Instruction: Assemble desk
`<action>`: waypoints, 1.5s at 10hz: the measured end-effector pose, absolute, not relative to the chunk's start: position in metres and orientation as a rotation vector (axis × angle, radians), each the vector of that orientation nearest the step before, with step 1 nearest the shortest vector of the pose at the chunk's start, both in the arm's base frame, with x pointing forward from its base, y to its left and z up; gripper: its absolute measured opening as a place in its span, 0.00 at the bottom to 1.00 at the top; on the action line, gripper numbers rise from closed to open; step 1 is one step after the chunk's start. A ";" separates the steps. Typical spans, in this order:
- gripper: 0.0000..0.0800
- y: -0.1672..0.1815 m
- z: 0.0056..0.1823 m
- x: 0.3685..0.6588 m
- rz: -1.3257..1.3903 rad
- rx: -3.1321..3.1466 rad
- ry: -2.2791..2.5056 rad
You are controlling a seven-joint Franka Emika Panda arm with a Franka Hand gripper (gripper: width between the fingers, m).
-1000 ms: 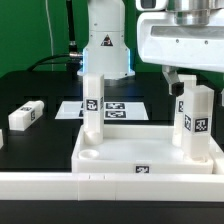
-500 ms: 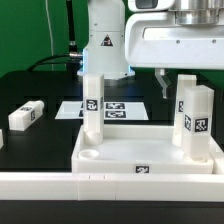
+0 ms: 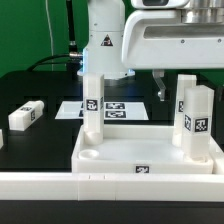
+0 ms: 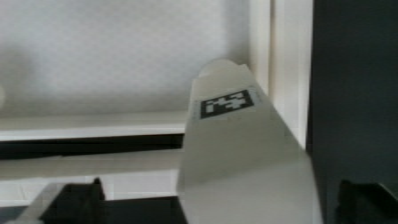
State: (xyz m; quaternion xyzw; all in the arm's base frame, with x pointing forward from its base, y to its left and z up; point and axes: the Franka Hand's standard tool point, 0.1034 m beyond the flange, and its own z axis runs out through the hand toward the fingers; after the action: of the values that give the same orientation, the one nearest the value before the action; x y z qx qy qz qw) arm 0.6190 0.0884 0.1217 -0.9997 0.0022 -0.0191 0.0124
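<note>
The white desk slab (image 3: 150, 152) lies flat with its raised rim up. Two white block legs stand upright in its far corners, one on the exterior view's left (image 3: 92, 110) and one on its right (image 3: 196, 118). A third leg (image 3: 27, 115) lies loose on the black table at the left. My gripper (image 3: 174, 86) hangs open just above and behind the right leg. In the wrist view my gripper (image 4: 214, 205) is open, its dark fingers (image 4: 71, 200) standing apart on either side of the tagged leg (image 4: 240, 150) without touching it. The slab's inside (image 4: 107, 70) lies behind.
The marker board (image 3: 118, 108) lies on the table behind the slab. A long white rail (image 3: 90, 186) runs along the front. The robot's base (image 3: 105, 50) stands at the back.
My gripper has stayed open near the right leg and drifted toward the exterior view's left. The leg stays upright in its corner.
</note>
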 end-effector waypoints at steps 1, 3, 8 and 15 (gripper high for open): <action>0.80 0.088 0.122 0.619 -0.060 -3.119 -0.032; 0.60 0.088 0.122 0.619 -0.060 -3.119 -0.024; 0.36 0.088 0.122 0.619 -0.060 -3.119 -0.024; 0.36 0.090 0.121 0.617 -0.060 -2.955 0.828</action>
State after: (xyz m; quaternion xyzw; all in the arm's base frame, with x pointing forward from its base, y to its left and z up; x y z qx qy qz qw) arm 0.6174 0.0904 0.1206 -0.9621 0.2697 -0.0194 0.0359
